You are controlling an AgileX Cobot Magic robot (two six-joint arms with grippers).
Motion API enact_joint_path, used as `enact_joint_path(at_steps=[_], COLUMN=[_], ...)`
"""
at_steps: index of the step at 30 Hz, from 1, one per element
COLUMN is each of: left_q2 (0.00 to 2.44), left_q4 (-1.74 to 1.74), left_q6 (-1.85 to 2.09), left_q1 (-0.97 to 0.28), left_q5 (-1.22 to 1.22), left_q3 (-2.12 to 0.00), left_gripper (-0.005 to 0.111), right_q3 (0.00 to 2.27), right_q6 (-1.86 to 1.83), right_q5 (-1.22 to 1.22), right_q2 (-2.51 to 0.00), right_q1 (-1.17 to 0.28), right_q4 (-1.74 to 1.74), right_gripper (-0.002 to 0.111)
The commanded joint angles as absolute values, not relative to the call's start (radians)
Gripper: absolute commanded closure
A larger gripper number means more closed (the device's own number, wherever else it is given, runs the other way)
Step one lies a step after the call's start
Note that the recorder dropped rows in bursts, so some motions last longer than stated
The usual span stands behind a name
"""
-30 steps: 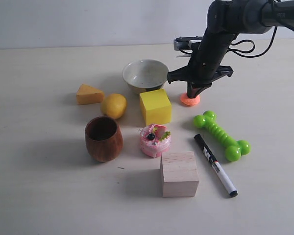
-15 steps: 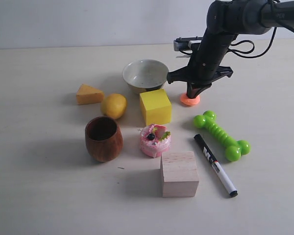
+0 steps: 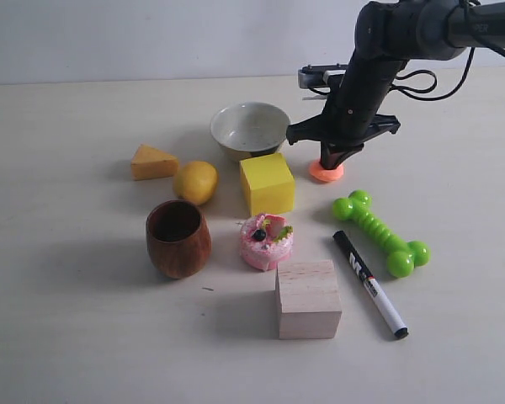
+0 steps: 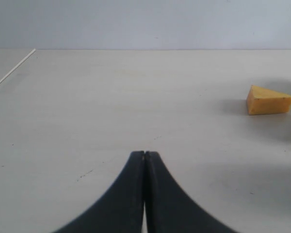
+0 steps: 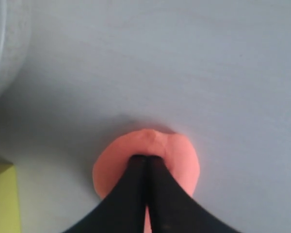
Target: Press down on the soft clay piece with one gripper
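The right end effector (image 5: 146,158), dark pointed fingers closed together on nothing, has its tips sunk into the small salmon-orange soft clay piece (image 5: 179,154), which lies flattened on the pale worktop (image 3: 84,337) just beside the grey ceramic bowl (image 3: 249,128). Nothing has shifted over the last second (arm and clay alike), so the press looks held at depth, probably done. The left end effector (image 4: 144,154), also closed, idles well apart
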State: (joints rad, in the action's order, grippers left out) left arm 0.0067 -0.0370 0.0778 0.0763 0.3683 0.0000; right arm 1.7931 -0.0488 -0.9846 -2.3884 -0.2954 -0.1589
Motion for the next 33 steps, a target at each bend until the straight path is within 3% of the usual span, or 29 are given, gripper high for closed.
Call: enact_joint_path(at_steps=[1, 13, 25, 33], left_q2=[0.000, 0.000, 0.000, 0.000], left_q4=[-0.039, -0.039, -0.039, -0.039], left_q6=[0.076, 0.076, 0.076, 0.076], left_q1=[0.071, 0.071, 0.071, 0.071], left_q5=[0.360, 0.360, 0.360, 0.360], left_q3=[0.000, 0.000, 0.000, 0.000], left_gripper=[0.107, 0.107, 0.107, 0.107], right_q3=[1.762, 1.762, 1.762, 1.762], right_q6=[-0.052, -0.052, -0.052, -0.052], right_q5=[-1.023, -1.025, -0.996, -0.999], right_q2=[-2.461, -2.461, -2.409, -2.388], right_q1=[-0.296, -0.296, -0.296, -0.296], right_q4=[-0.164, -0.177, -0.177, -0.177], right_gripper=[0.092, 0.070, 0.070, 0.076])
